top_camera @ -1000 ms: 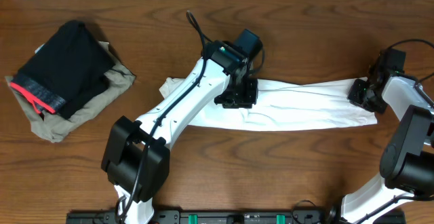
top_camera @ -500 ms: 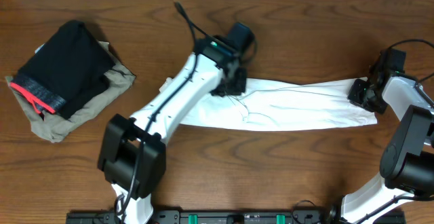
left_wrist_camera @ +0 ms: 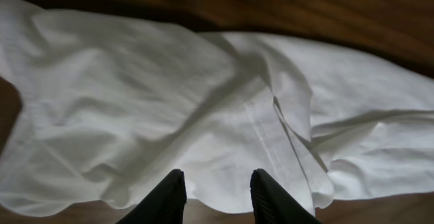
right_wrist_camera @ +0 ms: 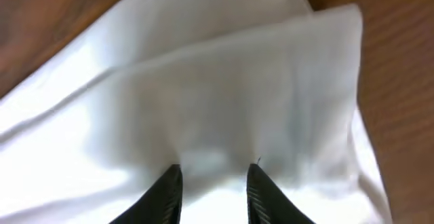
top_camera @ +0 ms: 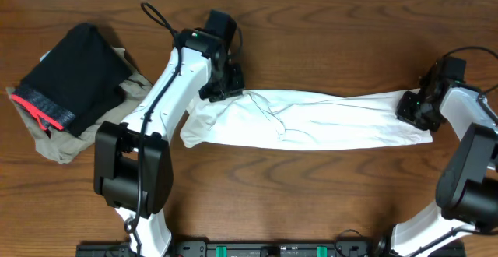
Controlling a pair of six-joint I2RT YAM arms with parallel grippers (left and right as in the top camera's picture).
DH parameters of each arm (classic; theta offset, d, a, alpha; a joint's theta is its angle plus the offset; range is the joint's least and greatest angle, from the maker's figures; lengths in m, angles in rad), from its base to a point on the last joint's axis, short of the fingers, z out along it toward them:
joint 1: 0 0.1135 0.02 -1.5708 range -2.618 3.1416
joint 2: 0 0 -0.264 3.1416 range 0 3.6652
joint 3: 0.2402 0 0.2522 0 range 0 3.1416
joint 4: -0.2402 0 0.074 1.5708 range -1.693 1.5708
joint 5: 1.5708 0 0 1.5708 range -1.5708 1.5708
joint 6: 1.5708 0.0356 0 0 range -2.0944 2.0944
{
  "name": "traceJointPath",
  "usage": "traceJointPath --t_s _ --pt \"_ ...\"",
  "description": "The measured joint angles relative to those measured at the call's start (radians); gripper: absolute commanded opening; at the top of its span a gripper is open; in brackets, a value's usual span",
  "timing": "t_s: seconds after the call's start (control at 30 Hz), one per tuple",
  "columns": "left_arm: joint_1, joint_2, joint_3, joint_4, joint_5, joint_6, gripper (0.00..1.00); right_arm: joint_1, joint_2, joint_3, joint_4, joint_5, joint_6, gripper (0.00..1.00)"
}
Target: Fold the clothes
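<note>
The white T-shirt point(top_camera: 327, 121) lies as a long, narrow folded strip across the middle of the table, and its chest graphic is hidden. My left gripper point(top_camera: 223, 88) is above the strip's upper left corner and part open; creases run out from it. In the left wrist view the rumpled shirt point(left_wrist_camera: 203, 95) fills the frame ahead of the fingers point(left_wrist_camera: 215, 183). My right gripper point(top_camera: 412, 107) is part open at the strip's right end. The right wrist view shows layered white cloth point(right_wrist_camera: 224, 81) bunched at the fingertips point(right_wrist_camera: 213, 176).
A folded black garment with a red-pink band point(top_camera: 74, 74) lies on a tan folded garment point(top_camera: 128, 101) at the far left. Bare wood table point(top_camera: 327, 39) surrounds the shirt. The arm bases stand at the front edge.
My left gripper has moved left and a little back, from the strip's middle to its upper left corner. The shirt's left end is now wider and more spread. The right gripper has held still.
</note>
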Motion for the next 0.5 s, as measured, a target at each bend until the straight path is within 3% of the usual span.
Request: traceJointPath --t_s 0.07,0.27,0.5 --pt "-0.003 0.0 -0.016 0.009 0.01 0.0 0.36 0.008 -0.048 0.023 -0.04 -0.013 -0.005 0.33" --pt "0.0 0.0 -0.054 0.03 0.024 0.001 0.57 0.093 -0.257 0.126 -0.168 -0.172 -0.094 0.4" --pt "0.028 0.0 -0.064 0.032 0.047 0.0 0.59 0.336 -0.268 0.135 -0.341 -0.364 -0.205 0.47"
